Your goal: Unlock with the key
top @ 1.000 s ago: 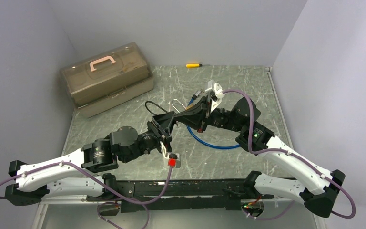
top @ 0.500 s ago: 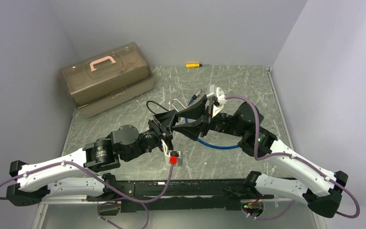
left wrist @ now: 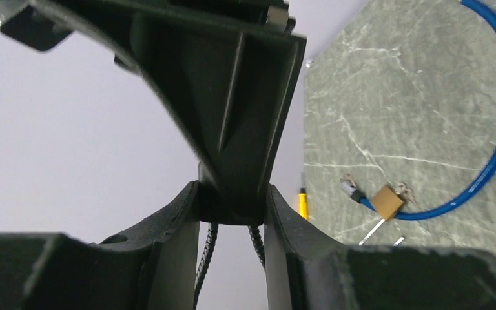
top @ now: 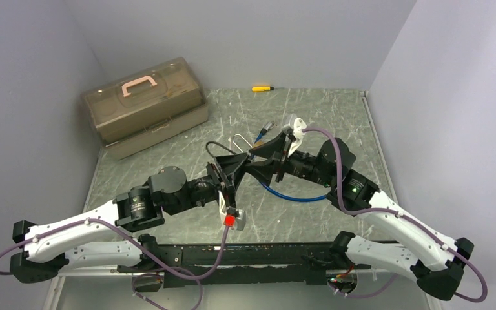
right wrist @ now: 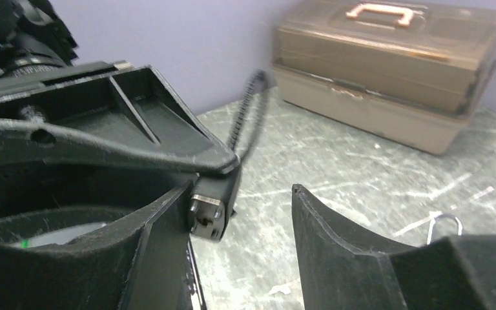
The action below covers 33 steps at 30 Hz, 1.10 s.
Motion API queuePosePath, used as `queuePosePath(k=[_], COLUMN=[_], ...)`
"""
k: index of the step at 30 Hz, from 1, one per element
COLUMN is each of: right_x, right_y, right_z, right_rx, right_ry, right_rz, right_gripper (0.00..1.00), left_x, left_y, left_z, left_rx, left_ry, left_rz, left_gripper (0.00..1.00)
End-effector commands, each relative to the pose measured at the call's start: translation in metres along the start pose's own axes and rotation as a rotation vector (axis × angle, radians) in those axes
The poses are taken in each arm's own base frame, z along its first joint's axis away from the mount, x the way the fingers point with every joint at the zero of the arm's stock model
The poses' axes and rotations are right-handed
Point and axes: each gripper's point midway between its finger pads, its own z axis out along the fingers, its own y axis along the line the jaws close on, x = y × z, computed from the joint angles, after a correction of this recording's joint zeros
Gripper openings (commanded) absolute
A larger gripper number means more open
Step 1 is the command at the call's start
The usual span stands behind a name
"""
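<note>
Grey walls close the table (top: 336, 116) on the left, far and right sides. A brown toolbox (top: 145, 106) fills the far left corner and a yellow screwdriver (top: 263, 88) lies at the far edge, leaving bare marbled top on the right. A blue cable (top: 297, 199) curves on the near side of the grippers. Each arm slants in from its own near corner, and the two black wrists point at each other, meeting tip to tip above mid-table. The left gripper (left wrist: 232, 201) is clamped on a small black cable lock (right wrist: 208, 216), whose black loop (right wrist: 241, 119) rises behind it. The right gripper (right wrist: 242, 190) has its jaws apart around the lock's silvery end face, with one finger just beside it and the other well off. The left wrist view shows a brass padlock (left wrist: 387, 201) lying at the blue cable's end. Only the right wrist view shows the lock's face. No view lets me tell where the key is.
</note>
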Motion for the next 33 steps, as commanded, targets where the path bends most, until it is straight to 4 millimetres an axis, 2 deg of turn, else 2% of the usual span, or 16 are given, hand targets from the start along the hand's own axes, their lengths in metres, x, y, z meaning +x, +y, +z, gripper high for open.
queuePosePath(k=[1,2,5,7,9,14,16,18,24,27,28,30,33], right_x=[0.038,0.049,0.09,0.115,0.135,0.168,0.185,0.194,0.171,0.173,0.178,0.189,0.202], right_y=[-0.037,-0.037,-0.033,-0.028,-0.027,-0.023,-0.024,-0.027,-0.033,-0.033,-0.033,-0.035,-0.037], right_z=[-0.026,-0.028,-0.034,-0.037,-0.044,-0.054,-0.056,-0.058,-0.057,-0.057,-0.058,-0.059,-0.057], right_rx=[0.158,0.158,0.127,0.101,0.1,0.101,0.117,0.141,0.197,0.205,0.204,0.215,0.214], right_ry=[0.102,0.131,0.209,0.235,0.245,0.256,0.296,0.313,0.205,0.212,0.226,0.264,0.311], right_rz=[0.011,0.022,0.073,0.113,0.145,0.184,0.198,0.215,0.249,0.274,0.279,0.283,0.279], right_gripper=[0.59,0.59,0.6,0.61,0.61,0.59,0.56,0.54,0.52,0.54,0.54,0.54,0.53], left_x=[0.015,0.032,0.085,0.11,0.12,0.141,0.143,0.14,0.134,0.132,0.133,0.134,0.133], left_y=[0.014,-0.002,-0.074,-0.119,-0.146,-0.215,-0.238,-0.255,-0.299,-0.319,-0.324,-0.331,-0.326], left_z=[-0.009,-0.01,-0.02,-0.029,-0.033,-0.038,-0.04,-0.04,-0.043,-0.05,-0.051,-0.053,-0.048], left_rx=[-0.047,-0.013,0.178,0.301,0.36,0.506,0.562,0.604,0.745,0.811,0.824,0.849,0.822], left_ry=[0.021,0.075,0.28,0.386,0.409,0.468,0.472,0.452,0.391,0.366,0.368,0.377,0.375], left_rz=[-0.123,-0.17,-0.335,-0.411,-0.44,-0.446,-0.467,-0.494,-0.506,-0.498,-0.5,-0.507,-0.533], left_gripper=[0.0,0.0,0.0,0.0,0.0,0.0,0.0,0.0,0.0,0.0,0.06,0.29,0.6])
